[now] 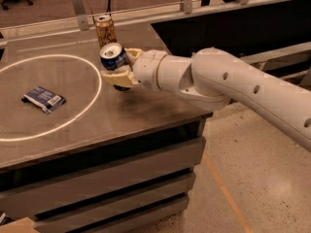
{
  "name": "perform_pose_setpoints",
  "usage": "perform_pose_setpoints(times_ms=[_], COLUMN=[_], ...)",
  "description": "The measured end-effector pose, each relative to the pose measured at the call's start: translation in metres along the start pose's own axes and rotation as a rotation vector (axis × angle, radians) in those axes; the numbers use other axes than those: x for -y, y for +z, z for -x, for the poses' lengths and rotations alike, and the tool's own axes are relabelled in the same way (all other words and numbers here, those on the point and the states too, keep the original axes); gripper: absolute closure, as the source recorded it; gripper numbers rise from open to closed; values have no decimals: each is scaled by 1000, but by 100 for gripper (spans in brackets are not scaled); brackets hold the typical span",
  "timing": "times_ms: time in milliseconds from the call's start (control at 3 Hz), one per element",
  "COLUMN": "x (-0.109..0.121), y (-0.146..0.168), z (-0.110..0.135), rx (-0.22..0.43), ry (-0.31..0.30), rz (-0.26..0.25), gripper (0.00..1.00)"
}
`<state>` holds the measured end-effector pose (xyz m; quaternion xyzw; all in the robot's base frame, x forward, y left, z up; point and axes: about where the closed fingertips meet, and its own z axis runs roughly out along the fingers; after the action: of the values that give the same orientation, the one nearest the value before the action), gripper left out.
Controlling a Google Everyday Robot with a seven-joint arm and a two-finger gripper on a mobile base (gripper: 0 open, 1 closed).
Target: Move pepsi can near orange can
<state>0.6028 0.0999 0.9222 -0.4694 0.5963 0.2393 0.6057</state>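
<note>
The pepsi can (113, 58) is dark blue with a silver top. My gripper (120, 71) is shut on the pepsi can and holds it upright a little above the table, near the table's middle back. The orange can (105, 30), tan-orange with a silver top, stands upright at the table's far edge, just behind and slightly left of the held can, with a small gap between them. My white arm reaches in from the right.
A dark blue snack packet (43, 99) lies flat on the left of the grey table (97, 125), inside a bright ring of light. A metal rail (77, 6) runs along the table's back. The table's right edge drops to the floor.
</note>
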Motion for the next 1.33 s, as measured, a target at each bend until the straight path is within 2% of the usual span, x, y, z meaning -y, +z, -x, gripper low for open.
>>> perform_pose_setpoints(times_ms=[333,667,1000,1333], x=[15,54,91,140], y=[-3,-15,-22,-20], z=[-6,-9,-13,-26], rx=[-33,-99,-114,-79], ry=[-7,-39,-42,18], rz=[-78,-223,-315,-406], gripper=[100,100,100,100])
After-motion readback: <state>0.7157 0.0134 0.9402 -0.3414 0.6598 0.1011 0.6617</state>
